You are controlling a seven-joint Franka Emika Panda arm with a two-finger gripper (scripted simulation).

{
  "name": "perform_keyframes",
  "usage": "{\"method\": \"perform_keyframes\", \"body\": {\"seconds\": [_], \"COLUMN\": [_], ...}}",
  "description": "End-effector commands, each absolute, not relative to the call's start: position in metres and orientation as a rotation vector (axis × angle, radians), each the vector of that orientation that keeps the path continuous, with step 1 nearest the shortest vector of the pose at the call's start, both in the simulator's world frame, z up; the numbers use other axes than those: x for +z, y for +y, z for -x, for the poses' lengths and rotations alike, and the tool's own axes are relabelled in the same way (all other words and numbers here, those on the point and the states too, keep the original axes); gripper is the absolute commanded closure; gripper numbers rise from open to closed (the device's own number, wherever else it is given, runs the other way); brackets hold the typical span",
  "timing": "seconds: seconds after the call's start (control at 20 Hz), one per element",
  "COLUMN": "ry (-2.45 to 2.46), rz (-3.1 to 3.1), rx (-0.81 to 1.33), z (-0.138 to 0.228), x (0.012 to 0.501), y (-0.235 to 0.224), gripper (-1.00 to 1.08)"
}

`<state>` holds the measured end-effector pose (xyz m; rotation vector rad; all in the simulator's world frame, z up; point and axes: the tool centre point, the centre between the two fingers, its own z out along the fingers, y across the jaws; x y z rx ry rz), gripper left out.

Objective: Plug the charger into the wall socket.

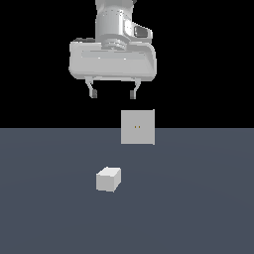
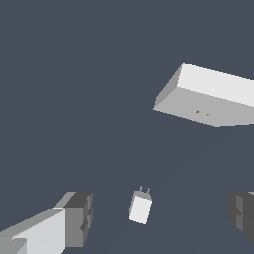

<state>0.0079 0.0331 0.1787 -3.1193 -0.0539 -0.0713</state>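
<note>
The charger [image 1: 108, 179] is a small off-white cube lying on the dark grey floor, nearer the camera than the socket. In the wrist view the charger [image 2: 140, 207] shows two short prongs and lies between my two fingers, far below them. The wall socket [image 1: 138, 127] is an upright light-grey square plate with two tiny yellowish dots; it also shows in the wrist view [image 2: 211, 96]. My gripper [image 1: 112, 93] hangs open and empty, high above the floor, above both the charger and the socket.
The flat dark grey floor [image 1: 198, 208] spreads around both things. Black background lies behind the socket. No other objects show.
</note>
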Motion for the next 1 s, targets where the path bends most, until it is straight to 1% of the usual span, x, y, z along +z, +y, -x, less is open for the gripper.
{"method": "perform_keyframes", "body": {"seconds": [0.0,0.45,0.95], "ry": [-0.054,-0.021,0.093], "rz": [3.119,3.123,3.129], "rx": [-0.071,-0.098,-0.189], "z": [-0.008,0.000,0.027], "x": [0.179,0.171,0.142], "y": [0.033,0.032,0.030], "gripper": [-0.92,-0.92,-0.92]}}
